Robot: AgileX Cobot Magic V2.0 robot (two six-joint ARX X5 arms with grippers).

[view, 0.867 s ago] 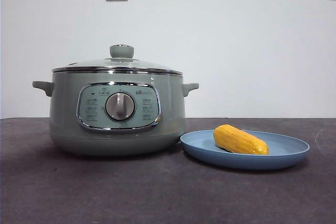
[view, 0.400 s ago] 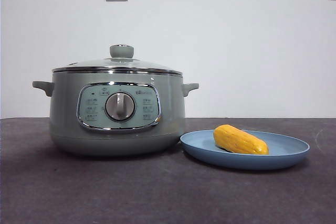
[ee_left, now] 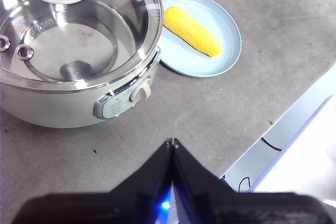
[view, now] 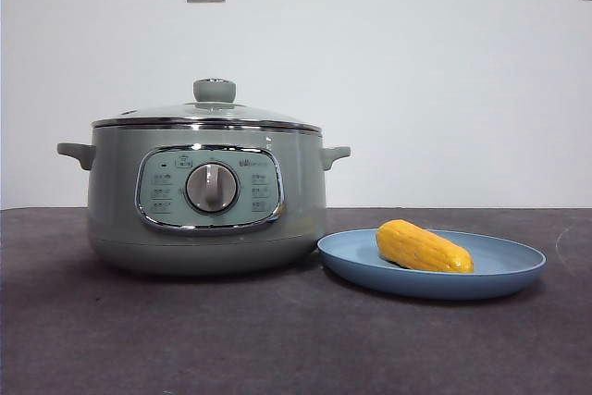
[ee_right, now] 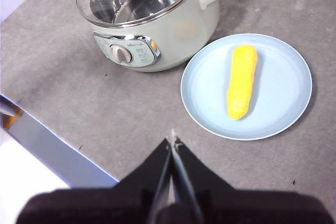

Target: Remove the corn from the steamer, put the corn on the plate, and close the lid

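Seemingly nothing is needing doing: corn (view: 424, 247) is lying on the plate (view: 518, 270), lid (view: 205, 114) is sitting square on the steamer (view: 111, 201), and both arms' jaws are hanging pressed together, well clear, best kept away.

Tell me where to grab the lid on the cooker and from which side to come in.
Grip the round knob at the center of the glass lid, coming straight down from above. The knob stands proud of the shallow dome and is probably narrow enough for two jaws, while the chrome rim sits flush on the cooker and the glass offers no purchase. Both grippers would need to open first.
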